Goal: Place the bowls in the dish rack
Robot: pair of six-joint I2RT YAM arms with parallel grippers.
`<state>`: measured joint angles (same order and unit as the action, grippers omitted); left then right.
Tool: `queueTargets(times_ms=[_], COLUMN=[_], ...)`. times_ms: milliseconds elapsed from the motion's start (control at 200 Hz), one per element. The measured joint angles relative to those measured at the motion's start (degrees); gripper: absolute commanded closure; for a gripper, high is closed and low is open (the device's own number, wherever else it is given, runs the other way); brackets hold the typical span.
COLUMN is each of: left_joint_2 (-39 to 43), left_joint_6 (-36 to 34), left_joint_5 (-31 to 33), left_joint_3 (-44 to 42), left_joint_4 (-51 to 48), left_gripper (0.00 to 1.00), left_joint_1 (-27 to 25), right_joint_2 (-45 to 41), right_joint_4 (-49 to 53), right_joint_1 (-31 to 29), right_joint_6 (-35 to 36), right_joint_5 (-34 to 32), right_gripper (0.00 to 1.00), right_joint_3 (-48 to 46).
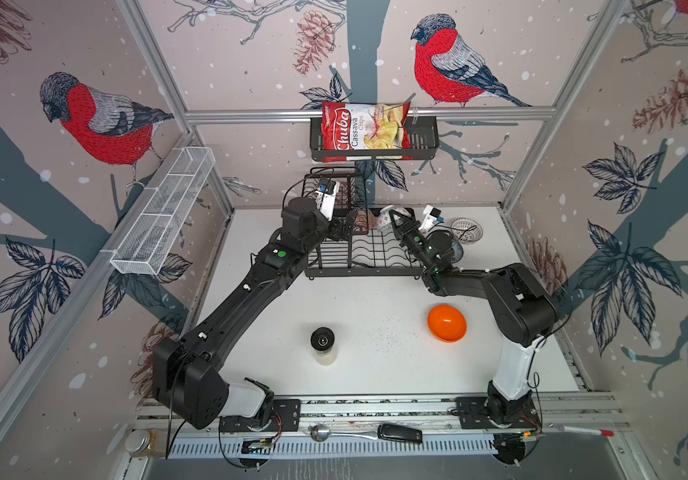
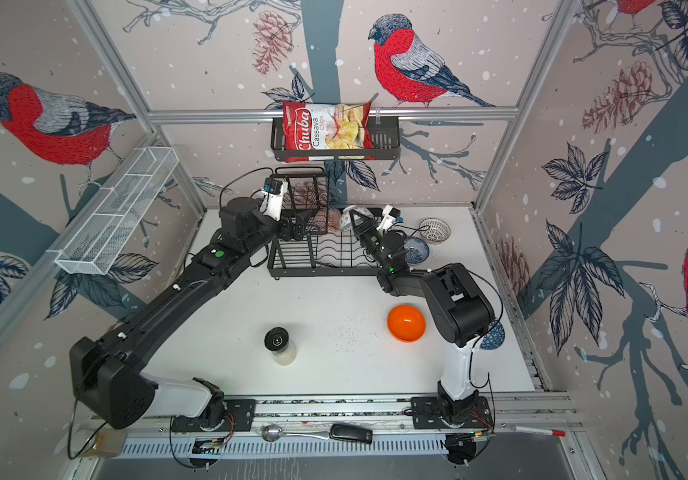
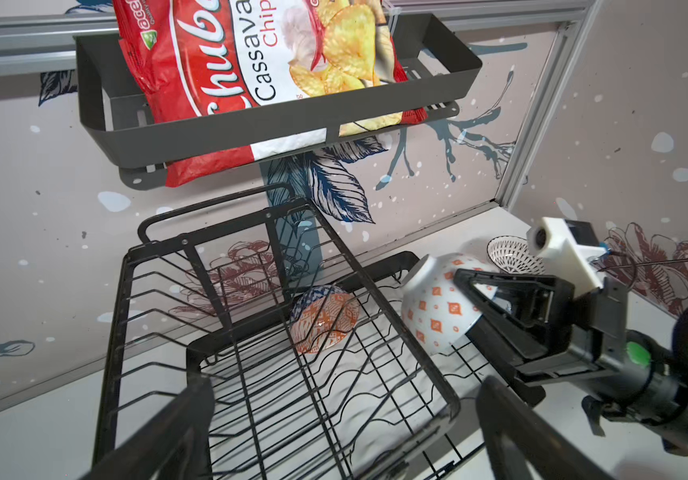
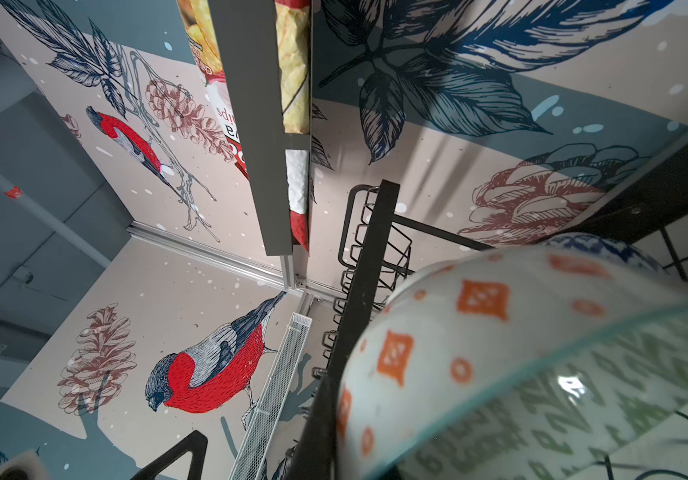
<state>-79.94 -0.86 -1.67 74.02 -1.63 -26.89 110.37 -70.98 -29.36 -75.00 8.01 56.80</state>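
Your right gripper is clenched on the orange-white patterned bowl, which is tilted over the lower tray of the dish rack. Your left gripper gapes empty nearby. 1 blue-orange bowl stands inside on edge.

The black wire dish rack is pictured at the back of the bench, with a blue-and-orange patterned bowl stood on edge in its lower tray. An orange-white bowl is held tilted over that tray by the right hand. A plain orange bowl, a white lattice bowl, a blue-white bowl and a second blue-white bowl are seen on the bench.
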Motion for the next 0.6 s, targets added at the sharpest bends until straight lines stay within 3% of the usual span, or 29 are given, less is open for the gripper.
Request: queueTargets(times_ms=[600], left_joint_2=[-4.3], left_joint_6=[3.3], left_joint_5=[-5.9], left_joint_3=[2.8], left_joint_4=[-2.6], left_gripper=[0.02], left_joint_1=[2.3], right_joint_2=[12.0], right_joint_4=[3.1], right_joint_1=[-2.2], right_joint_6=[-5.0], right_joint_5=[-2.8], right_gripper=[1.00], right_joint_3=[11.1])
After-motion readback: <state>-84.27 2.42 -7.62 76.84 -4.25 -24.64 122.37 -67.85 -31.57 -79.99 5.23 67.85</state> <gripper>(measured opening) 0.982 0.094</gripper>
